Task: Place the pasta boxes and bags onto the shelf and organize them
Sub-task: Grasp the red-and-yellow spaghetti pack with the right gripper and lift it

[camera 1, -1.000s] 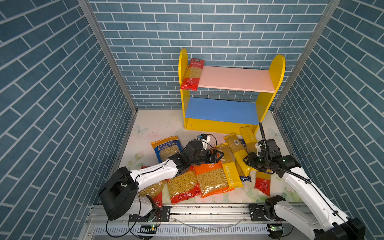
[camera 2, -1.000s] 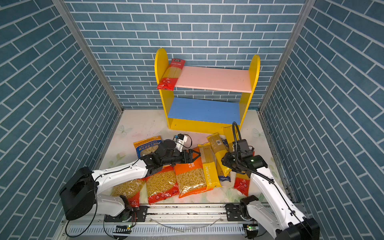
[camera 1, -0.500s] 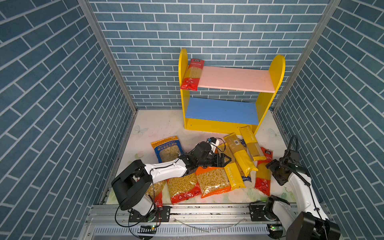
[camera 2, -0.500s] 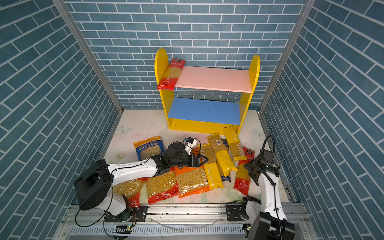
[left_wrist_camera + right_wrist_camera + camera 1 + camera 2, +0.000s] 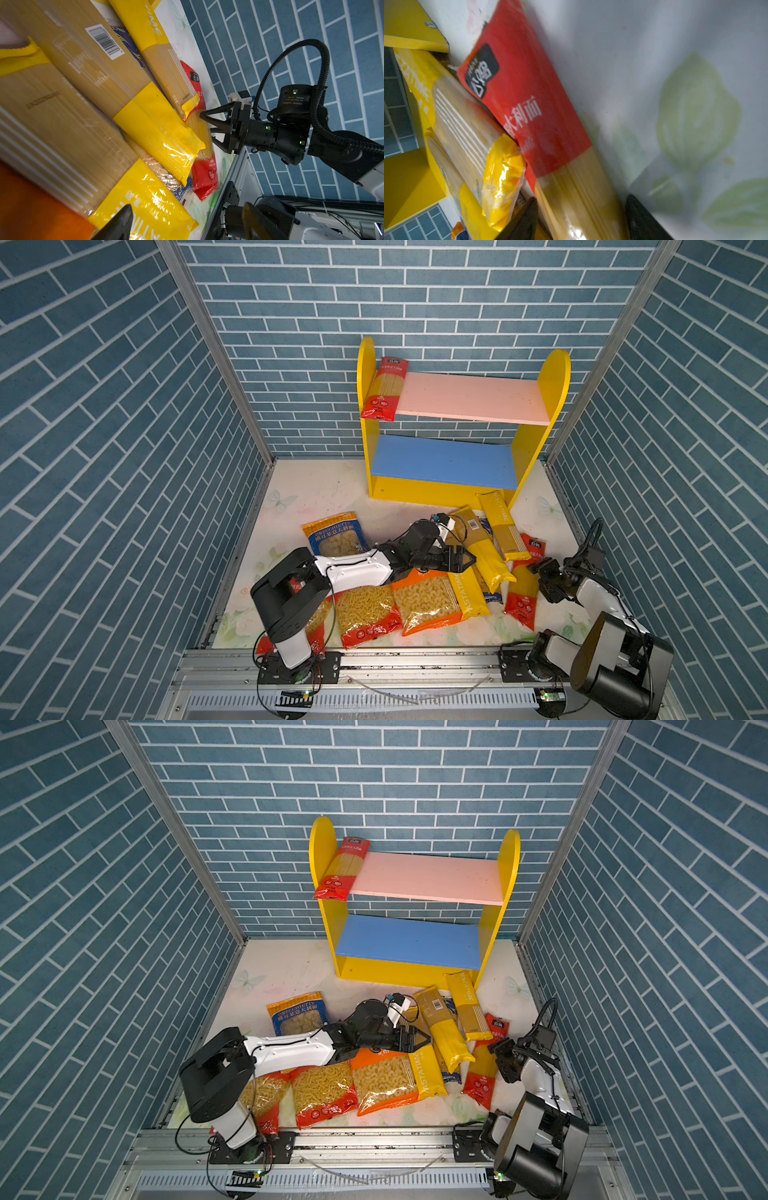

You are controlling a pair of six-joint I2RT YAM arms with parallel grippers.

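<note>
The shelf (image 5: 544, 389) stands at the back; one red spaghetti pack (image 5: 384, 389) leans on the left end of its pink board. Pasta bags lie in front: yellow packs (image 5: 500, 526), an orange bag (image 5: 426, 603), a red bag (image 5: 365, 614) and a blue bag (image 5: 336, 535). My left gripper (image 5: 461, 560) (image 5: 187, 220) hovers open over the yellow packs (image 5: 158, 133), holding nothing. My right gripper (image 5: 536, 572) (image 5: 581, 216) is low at a red spaghetti pack (image 5: 524, 593) (image 5: 529, 104) lying on the floor. Its fingers (image 5: 525, 216) stand apart on either side of the pack, close to its edges.
Brick walls close in on both sides and at the back. A metal rail (image 5: 415, 664) runs along the front with both arm bases. A dark blue pack (image 5: 492, 597) lies under the yellow ones. Bare floral floor (image 5: 324, 493) shows left of the shelf's foot.
The right arm pulled back from the yellow packs towards the right wall and came down astride the red spaghetti pack. The left gripper slid right, over the yellow packs.
</note>
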